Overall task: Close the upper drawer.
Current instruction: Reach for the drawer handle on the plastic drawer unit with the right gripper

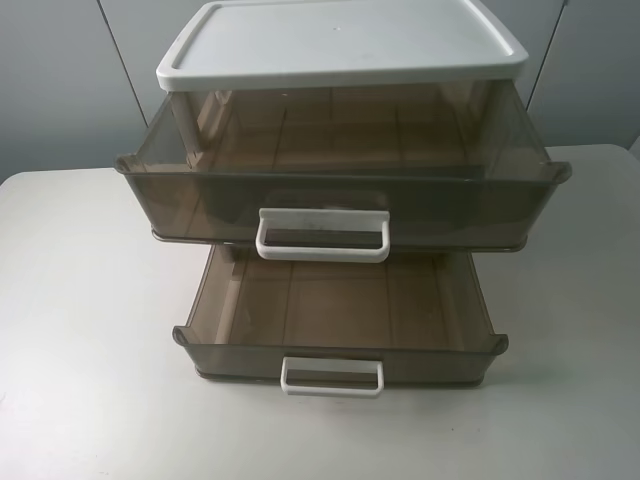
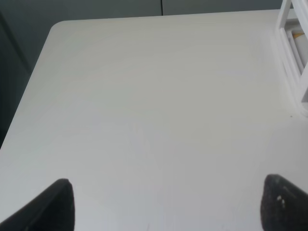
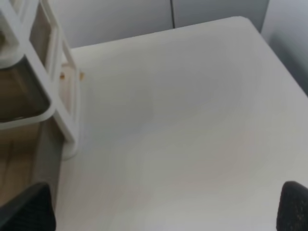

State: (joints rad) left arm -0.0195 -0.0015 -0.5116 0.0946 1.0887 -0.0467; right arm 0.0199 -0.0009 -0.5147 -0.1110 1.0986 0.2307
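The upper drawer (image 1: 340, 190) is a smoky brown-grey translucent box with tall walls and a wide white loop handle (image 1: 323, 236). It stands pulled out from under the white-topped cabinet (image 1: 340, 45), and it looks empty. Neither gripper shows in the exterior high view. The left gripper (image 2: 166, 207) hangs open over bare table, well to the left of the cabinet, with its dark fingertips (image 2: 53, 207) far apart. The right gripper (image 3: 163, 209) is open too, over the table just right of the cabinet, with its fingertips (image 3: 29, 211) wide apart.
A shallower drawer (image 1: 340, 320) with a shorter white handle (image 1: 332, 376) is pulled out further, below the upper one. The white cabinet frame edges into the left wrist view (image 2: 293, 62) and the right wrist view (image 3: 65, 96). The white table (image 1: 80, 330) spreads around the cabinet.
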